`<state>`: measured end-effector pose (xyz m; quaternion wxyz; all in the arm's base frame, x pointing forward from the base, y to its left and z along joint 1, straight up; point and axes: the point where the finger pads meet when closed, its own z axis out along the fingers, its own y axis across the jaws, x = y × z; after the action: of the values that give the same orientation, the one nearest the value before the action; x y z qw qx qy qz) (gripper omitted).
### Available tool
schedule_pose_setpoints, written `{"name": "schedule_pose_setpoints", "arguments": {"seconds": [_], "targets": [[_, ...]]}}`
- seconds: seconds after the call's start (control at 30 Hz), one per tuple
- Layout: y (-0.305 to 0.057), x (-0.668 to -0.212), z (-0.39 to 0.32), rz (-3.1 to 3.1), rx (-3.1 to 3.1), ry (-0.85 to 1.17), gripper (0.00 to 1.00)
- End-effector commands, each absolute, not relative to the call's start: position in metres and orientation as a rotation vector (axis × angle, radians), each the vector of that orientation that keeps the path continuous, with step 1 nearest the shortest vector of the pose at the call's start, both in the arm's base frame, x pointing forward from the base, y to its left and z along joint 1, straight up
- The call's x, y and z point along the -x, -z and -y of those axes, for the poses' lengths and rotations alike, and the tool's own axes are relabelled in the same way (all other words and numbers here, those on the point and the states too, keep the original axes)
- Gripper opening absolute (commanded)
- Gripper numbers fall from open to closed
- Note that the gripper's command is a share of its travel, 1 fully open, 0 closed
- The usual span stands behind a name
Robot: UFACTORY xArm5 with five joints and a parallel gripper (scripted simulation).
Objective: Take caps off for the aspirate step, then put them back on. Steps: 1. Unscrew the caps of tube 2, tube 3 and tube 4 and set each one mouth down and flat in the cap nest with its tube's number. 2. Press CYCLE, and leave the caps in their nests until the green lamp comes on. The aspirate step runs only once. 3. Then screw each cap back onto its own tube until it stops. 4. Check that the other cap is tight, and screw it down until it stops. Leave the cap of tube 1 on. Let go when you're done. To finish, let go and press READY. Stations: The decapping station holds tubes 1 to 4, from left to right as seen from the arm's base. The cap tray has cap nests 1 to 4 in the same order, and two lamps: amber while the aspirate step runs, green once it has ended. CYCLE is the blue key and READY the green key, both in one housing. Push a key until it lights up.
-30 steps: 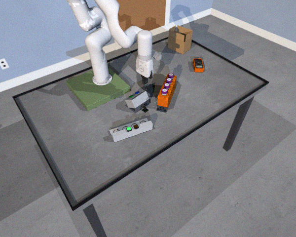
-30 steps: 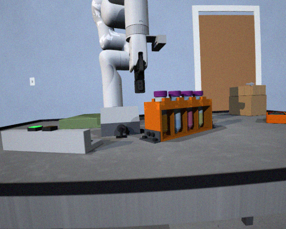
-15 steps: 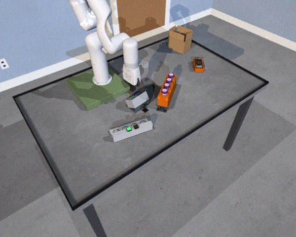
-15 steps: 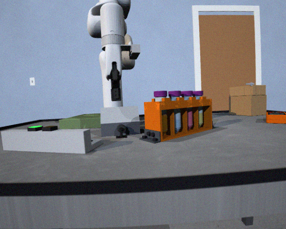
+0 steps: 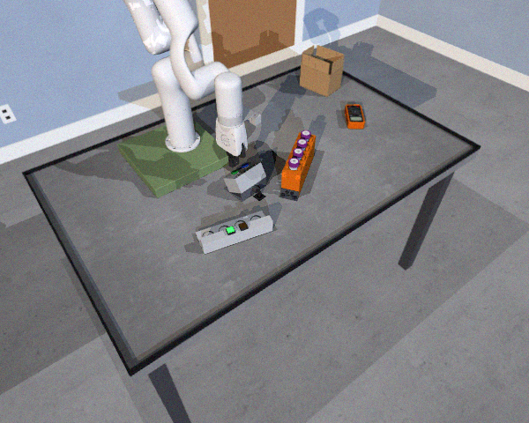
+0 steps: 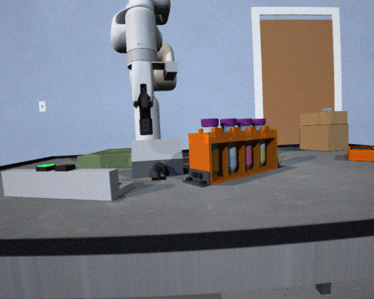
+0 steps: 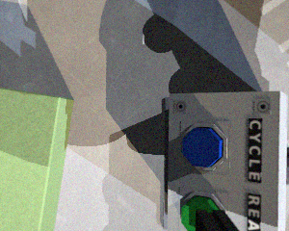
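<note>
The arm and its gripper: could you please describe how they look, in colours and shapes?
The arm is glossy white, built of rounded tubular links with a grey band near the wrist. A small grey box sits on the wrist's side. The gripper has black, narrow fingers. No cables show.

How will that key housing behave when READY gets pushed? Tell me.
The key housing looks blocky and broad-based, so it probably won't tip. Sitting loose-looking on the table, it might slide slightly. The shut gripper presses from above, likely pinning it.
</note>
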<state>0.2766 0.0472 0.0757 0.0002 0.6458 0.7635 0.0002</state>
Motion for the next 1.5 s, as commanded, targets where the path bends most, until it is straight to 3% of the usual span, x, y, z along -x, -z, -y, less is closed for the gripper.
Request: {"name": "schedule_pose_setpoints", "arguments": {"seconds": [0.0,1.47], "targets": [[-0.0624,-0.2774,-0.0473,-2.398,-2.029,-0.004,0.00],[-0.0547,-0.2774,-0.0473,-2.398,-2.029,-0.004,0.00]]}}
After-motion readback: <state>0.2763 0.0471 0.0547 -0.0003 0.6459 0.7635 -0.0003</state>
